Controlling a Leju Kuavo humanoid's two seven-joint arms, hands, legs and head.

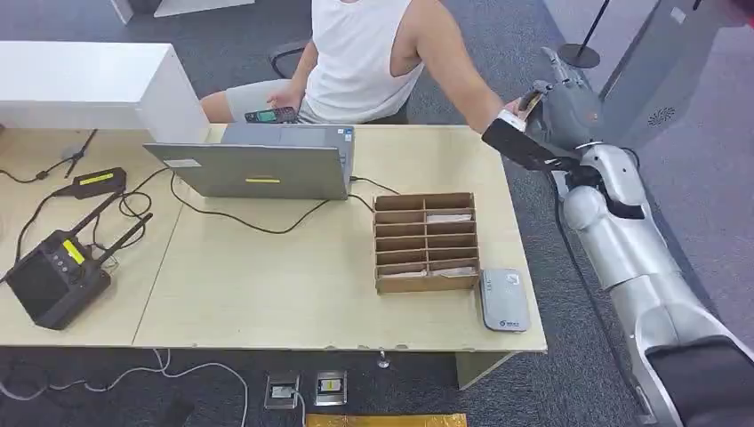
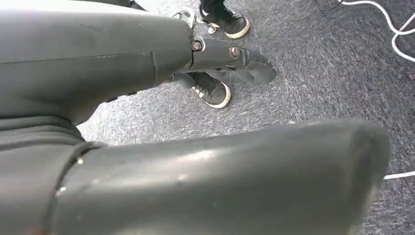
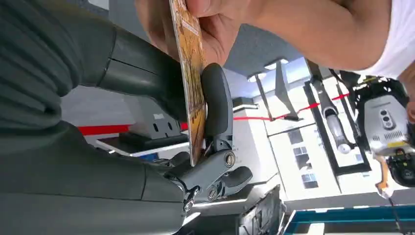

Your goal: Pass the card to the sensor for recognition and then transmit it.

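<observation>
My right hand is raised beyond the table's far right corner. It pinches an orange patterned card between its thumb and a dark finger. A seated person's hand grips the same card at its other end. In the head view the card shows as a thin edge between that hand and mine. The grey card sensor lies flat near the table's front right corner, well below and in front of my right hand. My left hand hangs over grey carpet, fingers apart and holding nothing.
A cardboard card box with several slots stands left of the sensor. A laptop with cables sits mid-table, and a black device with antennas lies at the left. The person sits behind the table holding a phone.
</observation>
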